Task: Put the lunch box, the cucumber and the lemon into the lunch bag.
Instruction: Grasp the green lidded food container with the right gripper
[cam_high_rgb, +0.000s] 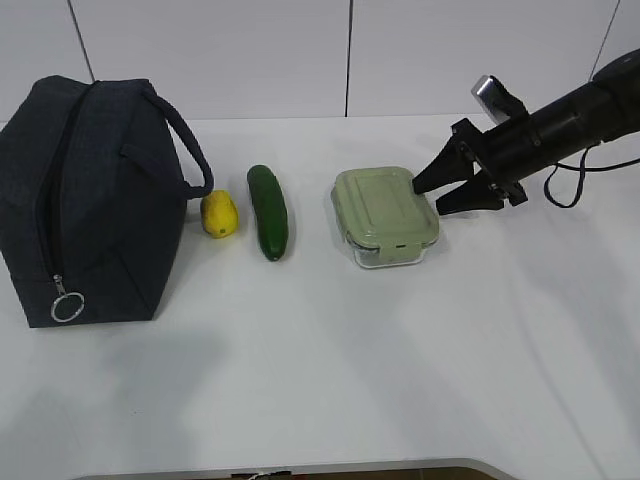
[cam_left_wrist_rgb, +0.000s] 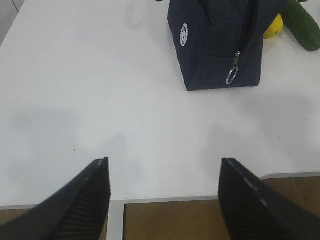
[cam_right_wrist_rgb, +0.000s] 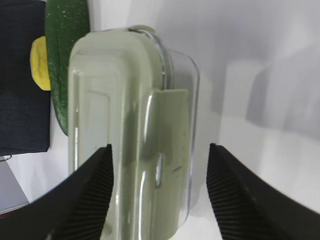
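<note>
Two parted right jaws flanking the lunch box (cam_right_wrist_rgb: 130, 135) edge.

on the desk (cam_high_rgb: 330, 370) there is one lunch bag (cam_high_rgb: 90, 200), dark navy, with two loop handles and one zipper carrying a single silver ring pull (cam_high_rgb: 67, 306). beside it lie one yellow lemon (cam_high_rgb: 220, 214), one dark green cucumber (cam_high_rgb: 268, 211) and one clear lunch box (cam_high_rgb: 386, 216) topped by one pale green lid. two grippers show in all: one right gripper (cam_high_rgb: 435, 192) in the exterior view and one left gripper (cam_left_wrist_rgb: 165, 200) in its own wrist view, each with two dark fingers.
</note>
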